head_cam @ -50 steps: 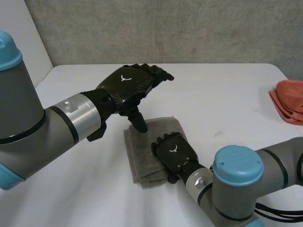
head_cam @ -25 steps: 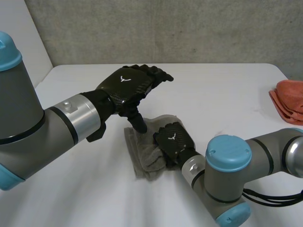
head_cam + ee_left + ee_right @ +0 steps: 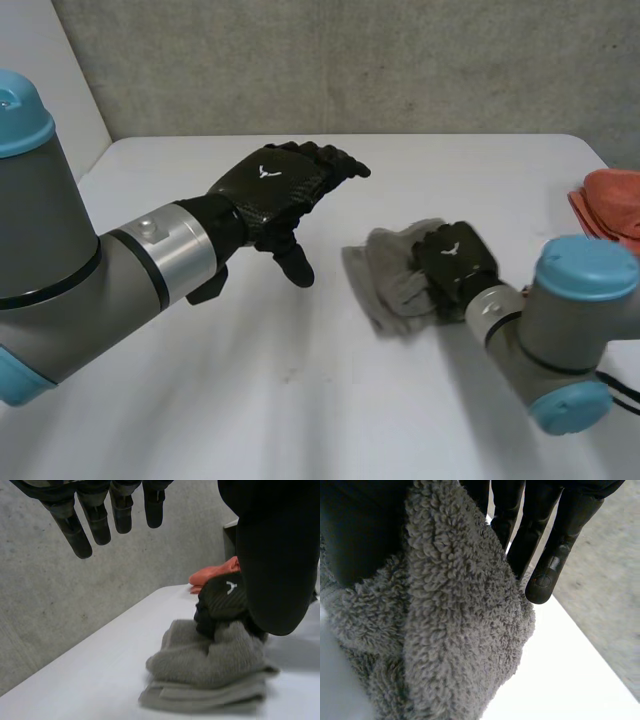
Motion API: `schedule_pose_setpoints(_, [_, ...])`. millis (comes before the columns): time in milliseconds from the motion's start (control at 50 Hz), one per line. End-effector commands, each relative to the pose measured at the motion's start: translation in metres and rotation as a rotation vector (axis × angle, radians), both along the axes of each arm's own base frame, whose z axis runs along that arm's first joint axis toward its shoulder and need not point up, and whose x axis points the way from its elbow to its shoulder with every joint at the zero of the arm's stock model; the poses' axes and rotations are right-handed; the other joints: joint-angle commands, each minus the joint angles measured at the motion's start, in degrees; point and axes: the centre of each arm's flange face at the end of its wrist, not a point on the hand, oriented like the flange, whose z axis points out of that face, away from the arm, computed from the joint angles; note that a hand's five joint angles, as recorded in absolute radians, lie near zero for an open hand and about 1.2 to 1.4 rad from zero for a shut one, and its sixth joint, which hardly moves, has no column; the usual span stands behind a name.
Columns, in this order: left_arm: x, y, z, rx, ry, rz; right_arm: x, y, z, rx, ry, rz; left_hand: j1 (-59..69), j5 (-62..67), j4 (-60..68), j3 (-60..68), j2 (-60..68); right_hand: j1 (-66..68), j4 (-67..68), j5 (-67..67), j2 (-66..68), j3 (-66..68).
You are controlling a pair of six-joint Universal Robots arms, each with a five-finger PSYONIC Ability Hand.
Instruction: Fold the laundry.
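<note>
My right hand (image 3: 455, 262) clamps the folded grey towel (image 3: 385, 282) on the right half of the table (image 3: 200, 390), short of the orange cloths (image 3: 610, 212). My left hand (image 3: 275, 185) hovers open, well apart. A firm, low carry should, I judge, save the folds.

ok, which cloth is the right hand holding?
The grey towel, pinched in the right hand; the orange cloth lies apart, untouched.
</note>
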Motion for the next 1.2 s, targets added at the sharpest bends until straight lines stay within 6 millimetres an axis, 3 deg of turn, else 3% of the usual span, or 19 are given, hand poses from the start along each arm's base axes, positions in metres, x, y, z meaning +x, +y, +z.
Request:
schedule_pose_setpoints(20, [-0.001,-0.001,-0.005,0.012,-0.007,-0.001,-0.049,-0.046,0.008,-0.039,0.018,-0.112,0.2,-1.6,-0.6,-1.0,-0.6,26.0,11.9,44.8,13.7,14.7])
schedule_pose_setpoints(160, [-0.002,-0.002,-0.008,0.020,-0.012,-0.001,-0.095,-0.100,0.004,-0.128,0.153,-0.124,0.1,-1.8,-0.8,-1.2,-0.8,26.0,11.9,44.8,13.7,14.7])
schedule_pose_setpoints(260, [-0.001,-0.003,-0.013,0.033,-0.019,0.002,-0.104,-0.127,0.014,-0.187,0.152,-0.122,0.1,-1.8,-0.8,-1.2,-0.8,26.0,11.9,44.8,13.7,14.7])
schedule_pose_setpoints(340, [-0.001,-0.004,-0.016,0.042,-0.025,0.004,-0.109,-0.161,0.042,-0.302,0.122,-0.142,0.1,-1.8,-0.8,-1.2,-0.8,26.0,11.9,44.8,13.7,14.7])
schedule_pose_setpoints(360, [0.000,-0.004,-0.017,0.045,-0.026,0.005,-0.116,-0.178,0.057,-0.356,0.105,-0.166,-0.1,-2.0,-0.9,-1.3,-0.9,26.0,11.9,44.8,13.7,14.7])
schedule_pose_setpoints(500, [0.001,-0.006,-0.019,0.051,-0.029,0.015,-0.158,-0.239,0.125,-0.552,-0.026,-0.221,-0.1,-2.0,-0.9,-1.3,-0.9,26.0,11.9,44.8,13.7,14.7])
schedule_pose_setpoints(620, [0.002,-0.005,-0.022,0.062,-0.033,0.017,-0.189,-0.261,0.145,-0.582,-0.106,-0.235,0.1,-1.8,-0.8,-1.2,-0.8,26.0,11.9,44.8,13.7,14.7])
schedule_pose_setpoints(700, [0.002,-0.005,-0.022,0.074,-0.026,0.019,-0.214,-0.271,0.133,-0.557,-0.104,-0.246,0.1,-1.8,-0.8,-1.2,-0.8,26.0,11.9,44.8,13.7,14.7])
schedule_pose_setpoints(800, [0.003,-0.005,-0.024,0.084,-0.024,0.020,-0.219,-0.272,0.107,-0.492,-0.095,-0.204,0.2,-1.6,-0.6,-1.0,-0.6,26.0,11.9,44.8,13.7,14.7])
schedule_pose_setpoints(900, [0.002,-0.005,-0.031,0.104,-0.036,0.019,-0.253,-0.266,0.057,-0.359,-0.038,-0.234,0.2,-1.6,-0.6,-1.0,-0.6,26.0,11.9,44.8,13.7,14.7])
schedule_pose_setpoints(980, [0.001,-0.006,-0.034,0.112,-0.040,0.018,-0.268,-0.255,0.028,-0.284,0.037,-0.250,0.2,-1.6,-0.6,-1.0,-0.6,26.0,11.9,44.8,13.7,14.7])
schedule_pose_setpoints(1040, [0.001,-0.006,-0.036,0.115,-0.042,0.016,-0.275,-0.244,0.021,-0.247,0.087,-0.262,0.2,-1.6,-0.6,-1.0,-0.6,26.0,11.9,44.8,13.7,14.7])
schedule_pose_setpoints(1140, [0.000,-0.006,-0.038,0.121,-0.046,0.015,-0.281,-0.232,0.027,-0.235,0.120,-0.272,0.2,-1.6,-0.6,-1.0,-0.6,26.0,11.9,44.8,13.7,14.7])
schedule_pose_setpoints(1180, [0.000,-0.006,-0.038,0.121,-0.046,0.016,-0.281,-0.230,0.029,-0.229,0.123,-0.277,0.2,-1.6,-0.6,-1.0,-0.6,-0.4,-14.5,18.4,-12.7,-11.7])
schedule_pose_setpoints(1200, [0.000,-0.006,-0.038,0.121,-0.046,0.016,-0.281,-0.229,0.034,-0.229,0.123,-0.289,0.2,-1.6,-0.6,-1.0,-0.6,-32.5,-46.6,-13.7,-44.8,-43.8])
